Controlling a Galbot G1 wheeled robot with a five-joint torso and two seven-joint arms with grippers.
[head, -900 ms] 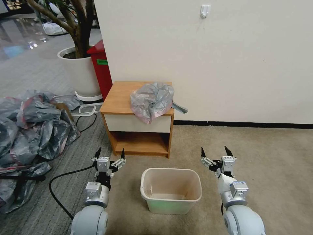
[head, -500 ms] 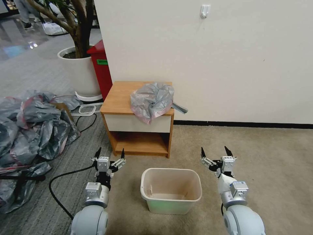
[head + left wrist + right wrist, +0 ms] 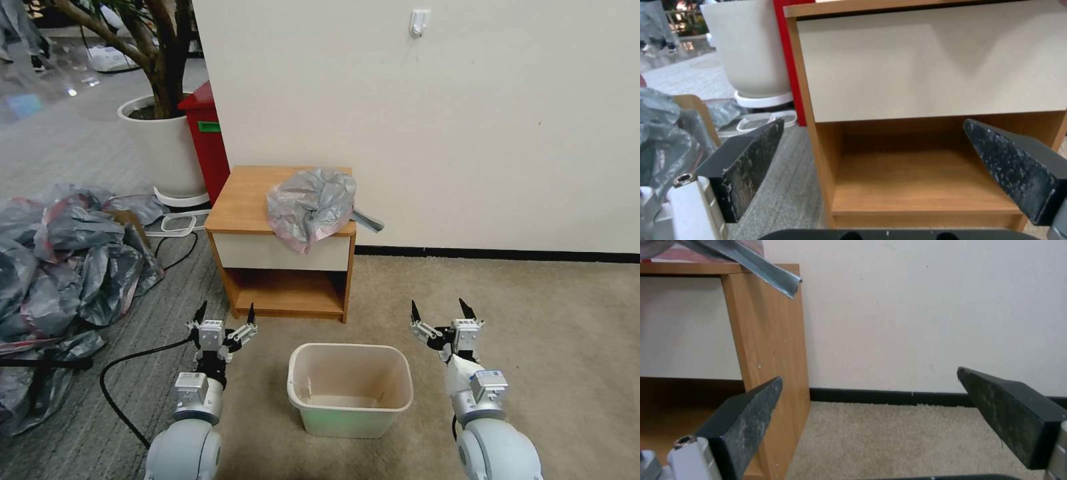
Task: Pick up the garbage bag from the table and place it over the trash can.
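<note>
Nothing on the floor or the table has moved since the earlier pictures, and both arms are in the same spots. The garbage bag (image 3: 311,205) sits crumpled on the right side of the table (image 3: 248,197), and part of it hangs over the front edge above the white drawer. A grey strip of it sticks out past the table's right side (image 3: 756,266). The trash can (image 3: 350,389) stands on the carpet in front of the table, between the two arms. The left gripper (image 3: 225,320) hovers low, near the table's left front corner, with its jaws spread wide and holding nothing. The right gripper (image 3: 439,315) hovers to the right of the trash can, jaws also spread and holding nothing. A big heap of grey bags (image 3: 60,267) lies on the floor to the left.
</note>
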